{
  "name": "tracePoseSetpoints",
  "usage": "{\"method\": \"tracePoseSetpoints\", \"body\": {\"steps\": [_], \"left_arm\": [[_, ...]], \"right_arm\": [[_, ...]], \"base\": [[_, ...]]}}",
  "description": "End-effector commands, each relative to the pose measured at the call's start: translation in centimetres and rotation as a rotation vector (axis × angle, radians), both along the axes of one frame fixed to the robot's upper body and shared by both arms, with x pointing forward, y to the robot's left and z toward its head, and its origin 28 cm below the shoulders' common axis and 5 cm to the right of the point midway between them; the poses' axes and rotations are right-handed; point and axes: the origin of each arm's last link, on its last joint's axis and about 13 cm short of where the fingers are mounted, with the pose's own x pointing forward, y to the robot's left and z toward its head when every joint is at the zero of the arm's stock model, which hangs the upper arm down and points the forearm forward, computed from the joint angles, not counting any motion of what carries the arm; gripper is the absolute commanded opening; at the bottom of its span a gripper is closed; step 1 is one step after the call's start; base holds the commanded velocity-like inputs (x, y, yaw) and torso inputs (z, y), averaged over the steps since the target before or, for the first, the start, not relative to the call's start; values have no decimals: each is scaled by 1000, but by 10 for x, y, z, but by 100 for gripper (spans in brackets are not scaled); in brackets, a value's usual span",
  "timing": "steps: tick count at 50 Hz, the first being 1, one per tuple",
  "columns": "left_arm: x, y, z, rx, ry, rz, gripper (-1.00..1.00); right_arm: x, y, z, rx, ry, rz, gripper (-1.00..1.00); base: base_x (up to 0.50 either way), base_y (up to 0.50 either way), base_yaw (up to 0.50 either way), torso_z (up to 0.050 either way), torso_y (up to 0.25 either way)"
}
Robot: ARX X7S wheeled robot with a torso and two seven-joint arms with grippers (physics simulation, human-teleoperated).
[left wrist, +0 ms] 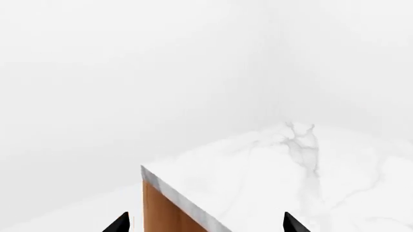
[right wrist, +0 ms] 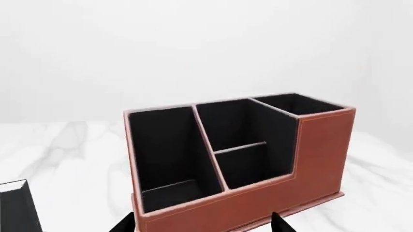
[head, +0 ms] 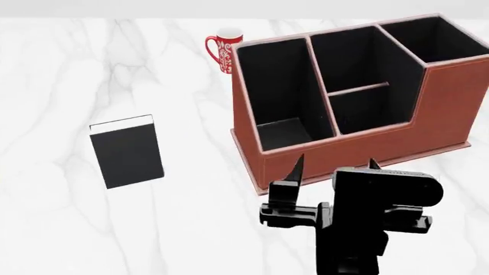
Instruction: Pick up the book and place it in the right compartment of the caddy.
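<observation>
A: We start with the white marble table (head: 91, 229). On it stands the large reddish-brown leather-look caddy (head: 443, 109) with slanted sides, black lining and pale-edged dividers; every compartment we can look into is empty.

B: And our arms? In the head view we see only the black right arm, reaching forward low over the table's near edge, its right gripper (head: 333, 167) just in front of the caddy's near wall.

A: Its two pointed fingertips (head: 295, 166) stand well apart, so we call it spread wide, holding nothing and touching nothing.

B: The left gripper (left wrist: 206, 223) shows only in its own wrist camera: two black tips set far apart over a corner of the marble top with a wooden side beneath. Nothing sits between them.

A: The thick black hardcover book (head: 127, 151) with white page edges stands upright on the marble, well to the left of the caddy, untouched.

B: Smallest, the red-and-white patterned mug (head: 224, 50) stands just behind the caddy's left rear corner.
</observation>
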Motion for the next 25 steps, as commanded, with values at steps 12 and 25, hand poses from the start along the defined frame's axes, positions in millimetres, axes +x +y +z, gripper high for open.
{"method": "tracePoseSetpoints", "body": {"steps": [12,25], "left_arm": [[-75,31,30,78,-55,333,100],[-77,32,29,105,-52,342,100]], "right_arm": [[56,12,142,-15,-59,-22,100],[60,15,149,-16,-46,7,100]], "base": [[219,0,0,0,0],[500,0,0,0,0]]}}
